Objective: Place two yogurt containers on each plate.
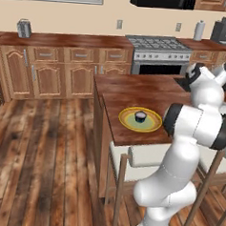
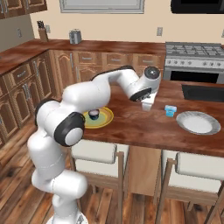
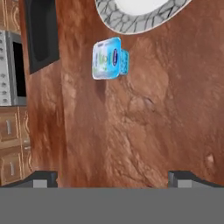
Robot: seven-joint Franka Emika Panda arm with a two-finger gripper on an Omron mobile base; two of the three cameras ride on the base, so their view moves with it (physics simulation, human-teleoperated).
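so far one dark yogurt cup sits on the yellow plate; the gripper, fingers spread wide and holding nothing, hangs over the counter short of a light-blue yogurt cup; that cup stands just beside the white plate, not on it; next, i judge, comes lowering over it and closing; the white plate is cut off in the hand view, and the arm hides part of the counter.

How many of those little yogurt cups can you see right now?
2. A dark yogurt cup sits on the yellow-rimmed plate; a light-blue yogurt cup stands on the counter beside the white plate. The arm may hide others.
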